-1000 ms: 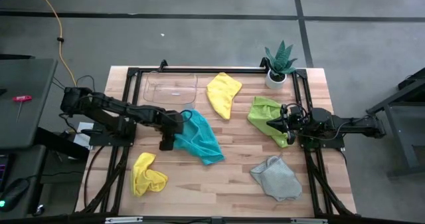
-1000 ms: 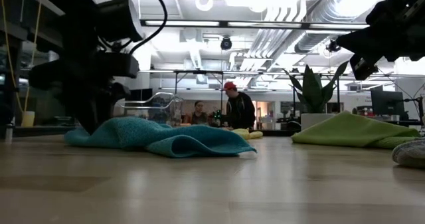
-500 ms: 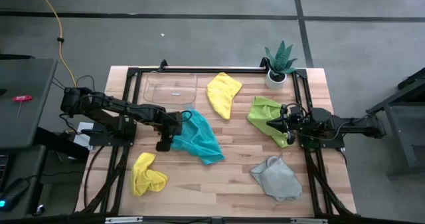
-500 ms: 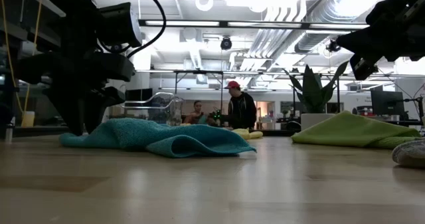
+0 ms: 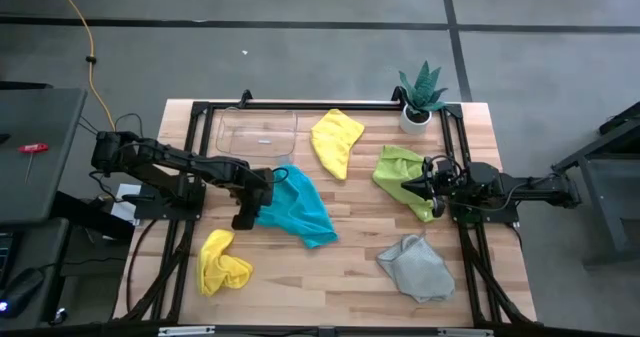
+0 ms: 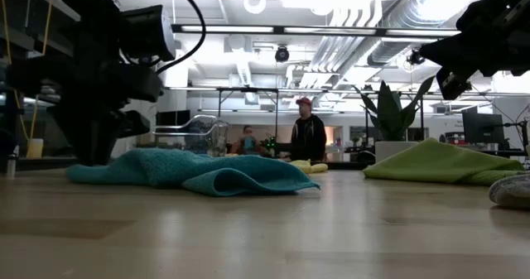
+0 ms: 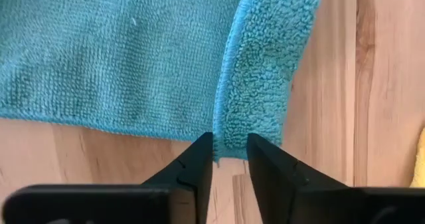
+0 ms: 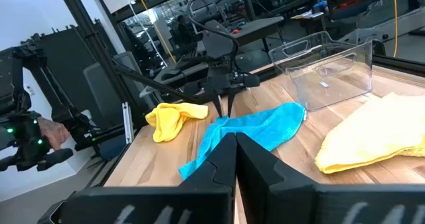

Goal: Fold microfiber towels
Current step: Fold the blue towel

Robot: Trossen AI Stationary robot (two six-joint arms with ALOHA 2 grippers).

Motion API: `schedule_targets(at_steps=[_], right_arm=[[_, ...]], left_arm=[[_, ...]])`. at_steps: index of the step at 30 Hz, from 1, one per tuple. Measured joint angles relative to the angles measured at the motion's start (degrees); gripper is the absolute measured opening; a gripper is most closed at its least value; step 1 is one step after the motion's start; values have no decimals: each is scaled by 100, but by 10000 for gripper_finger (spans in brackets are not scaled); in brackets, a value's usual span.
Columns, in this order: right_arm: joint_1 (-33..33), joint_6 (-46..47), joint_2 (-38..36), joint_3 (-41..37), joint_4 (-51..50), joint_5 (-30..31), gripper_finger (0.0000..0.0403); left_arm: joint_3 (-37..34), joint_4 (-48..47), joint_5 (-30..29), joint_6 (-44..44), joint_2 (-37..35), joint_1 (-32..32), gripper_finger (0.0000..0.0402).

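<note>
Left wrist view shows left gripper [image 7: 230, 159] fingers narrowed around the teal towel [image 7: 133, 58] edge; no towel looks folded yet.

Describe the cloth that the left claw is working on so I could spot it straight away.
Start at the clear plastic tray at the far edge of the wooden table. Just in front of it lies the teal-blue towel, with the left claw closing on its edge. It is the only blue cloth; its neighbours are yellow, green and grey.
</note>
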Motion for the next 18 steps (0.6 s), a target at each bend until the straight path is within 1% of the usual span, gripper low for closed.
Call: schedule_targets(at_steps=[8, 18], right_arm=[[2, 1, 1, -1, 1, -2, 0], [0, 0, 1, 0, 2, -1, 0]], left_arm=[[48, -156, 107, -58, -365, 0, 6], [836, -957, 256, -543, -1246, -7, 1]])
